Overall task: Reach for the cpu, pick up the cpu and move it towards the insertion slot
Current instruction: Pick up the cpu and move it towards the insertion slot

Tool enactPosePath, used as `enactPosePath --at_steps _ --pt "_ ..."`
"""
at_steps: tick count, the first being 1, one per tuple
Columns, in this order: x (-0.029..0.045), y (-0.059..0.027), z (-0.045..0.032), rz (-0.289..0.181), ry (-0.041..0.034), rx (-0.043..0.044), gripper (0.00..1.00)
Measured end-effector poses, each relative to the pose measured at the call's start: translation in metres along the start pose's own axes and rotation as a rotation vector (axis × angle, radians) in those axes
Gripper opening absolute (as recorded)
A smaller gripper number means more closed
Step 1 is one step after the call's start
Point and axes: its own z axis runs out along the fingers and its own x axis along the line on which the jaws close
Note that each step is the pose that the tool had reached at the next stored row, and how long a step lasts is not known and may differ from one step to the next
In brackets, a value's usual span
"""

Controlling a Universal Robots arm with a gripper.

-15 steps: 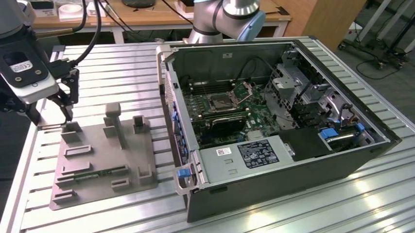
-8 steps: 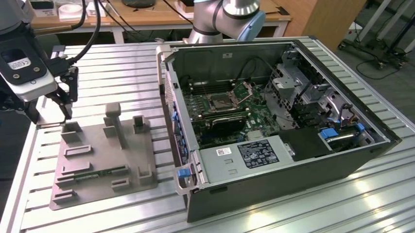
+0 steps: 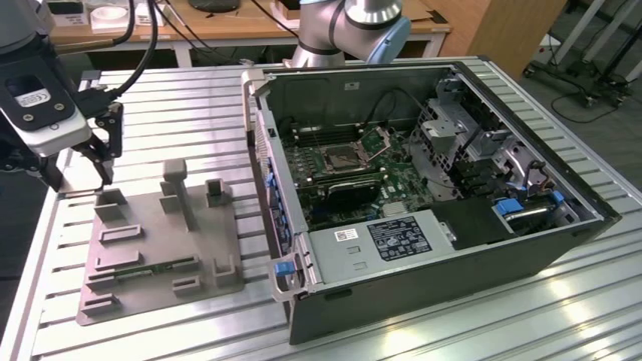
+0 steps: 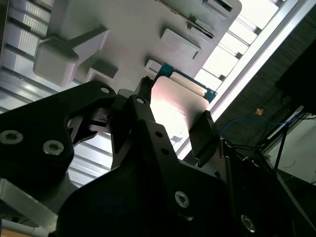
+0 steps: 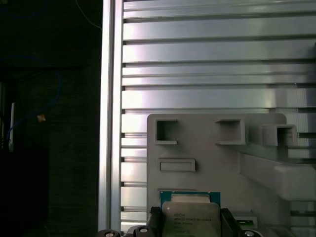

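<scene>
In both wrist views the cpu (image 4: 177,101) (image 5: 190,219), a pale square chip with a green rim, lies flat between my gripper's two dark fingers (image 4: 142,101) (image 5: 155,221). Each finger presses on one of its sides. My gripper (image 3: 78,182) (image 4: 175,111) (image 5: 190,223) is shut on it. It hangs over the far corner of the grey parts tray (image 3: 150,241) (image 5: 207,148), at the exterior view's left. The insertion slot (image 3: 341,156), a square socket with a raised metal plate, sits on the green board inside the open computer case (image 3: 422,173), well to the exterior view's right.
The grey tray carries upright blocks (image 3: 176,180) and a green memory stick (image 3: 150,267). The case's tall side wall (image 3: 263,150) stands between tray and board. The slatted metal table's edge (image 5: 111,123) runs close beside the tray. The arm's base (image 3: 346,30) stands behind the case.
</scene>
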Motion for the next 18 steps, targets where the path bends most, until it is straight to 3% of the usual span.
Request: enactPosePath --at_steps 18 --pt "-0.0063 0.0001 -0.0038 0.0 0.0001 0.0 0.54"
